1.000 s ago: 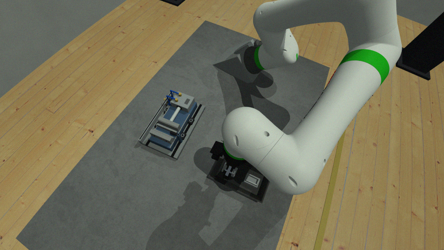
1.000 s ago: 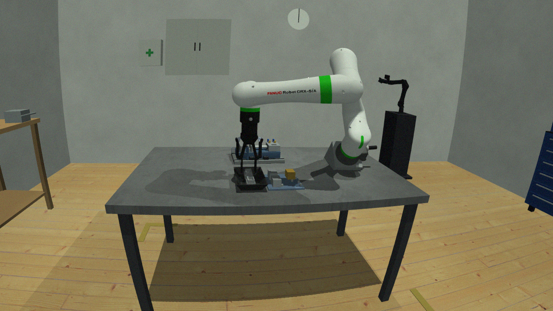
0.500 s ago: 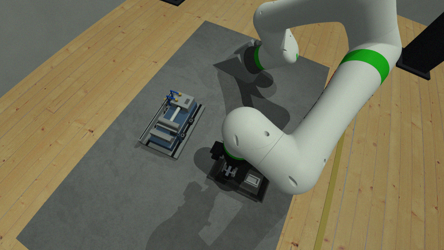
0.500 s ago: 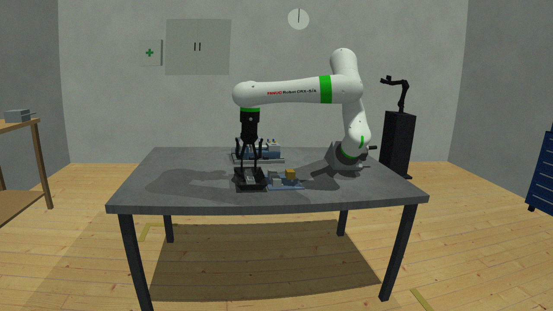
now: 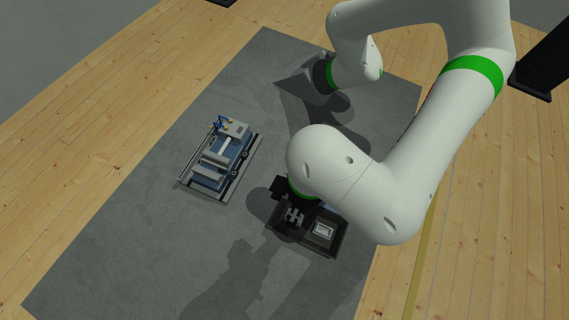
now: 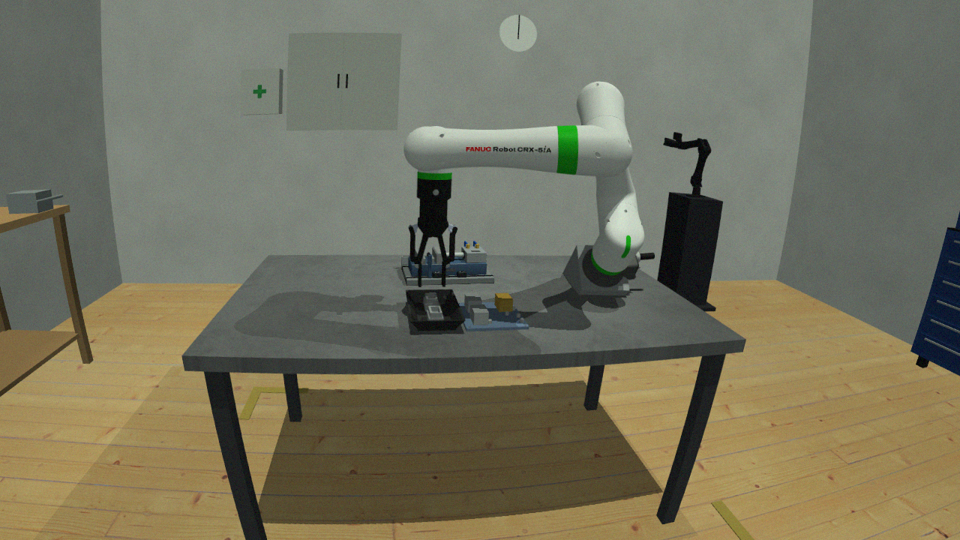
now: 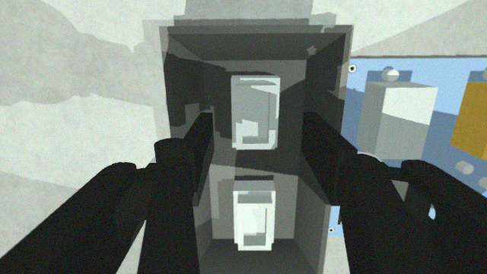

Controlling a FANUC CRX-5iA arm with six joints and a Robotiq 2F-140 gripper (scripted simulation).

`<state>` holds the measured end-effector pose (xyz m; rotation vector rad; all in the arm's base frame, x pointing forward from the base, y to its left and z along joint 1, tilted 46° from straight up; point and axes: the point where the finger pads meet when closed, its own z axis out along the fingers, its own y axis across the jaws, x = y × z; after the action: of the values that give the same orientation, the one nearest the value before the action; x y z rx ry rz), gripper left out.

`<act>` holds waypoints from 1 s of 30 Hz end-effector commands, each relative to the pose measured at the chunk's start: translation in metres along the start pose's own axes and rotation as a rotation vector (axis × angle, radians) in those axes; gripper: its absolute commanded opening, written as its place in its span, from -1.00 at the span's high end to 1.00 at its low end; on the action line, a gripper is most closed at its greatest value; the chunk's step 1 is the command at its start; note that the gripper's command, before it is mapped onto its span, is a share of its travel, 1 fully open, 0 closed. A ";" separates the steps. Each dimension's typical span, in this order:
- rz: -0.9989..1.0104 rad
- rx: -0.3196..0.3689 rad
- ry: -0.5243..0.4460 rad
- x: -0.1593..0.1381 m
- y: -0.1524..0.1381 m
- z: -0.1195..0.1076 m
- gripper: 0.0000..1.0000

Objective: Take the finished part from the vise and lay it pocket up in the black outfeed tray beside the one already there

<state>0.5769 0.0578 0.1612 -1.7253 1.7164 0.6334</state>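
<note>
1. Finished part (image 7: 255,110): it lies flat and pocket up in the black outfeed tray (image 7: 259,47), at upper centre of the wrist view. The other pocketed block (image 7: 253,213) is in line with it at lower centre, and a gap shows between the two. The vise (image 5: 216,159), at centre left of the top view, appears to hold nothing.
2. The gripper (image 6: 431,275) hangs above the tray. Its fingers are released and spread to either side of the part, holding nothing.
3. The main risk is a sideways move made too low. A fingertip could catch a tray wall or clip the part, tipping it or shoving it against its neighbour. You judge the safer exit to be straight up.
4. The second risk is at the right of the wrist view. A plain grey block (image 7: 396,122) and a yellow block (image 7: 472,118) stand upright on a blue plate (image 7: 418,68) just beside the tray. Swing the wrist that way at this height and you may knock one over, which the task forbids.
5. Open room: the tabletop (image 6: 301,315) at the left of the exterior view carries nothing tall, so you have free passage there and overhead. The vise stands behind the tray, near the hanging fingers, so keep your height before heading back over it.
</note>
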 end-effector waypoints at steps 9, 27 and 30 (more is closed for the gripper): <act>0.000 0.001 0.000 0.000 0.000 -0.061 0.08; 0.000 0.001 0.000 0.000 0.000 -0.106 0.08; 0.000 0.001 0.000 0.000 0.000 -0.106 0.08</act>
<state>0.5679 -0.0169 0.2342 -1.7253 1.7158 0.6342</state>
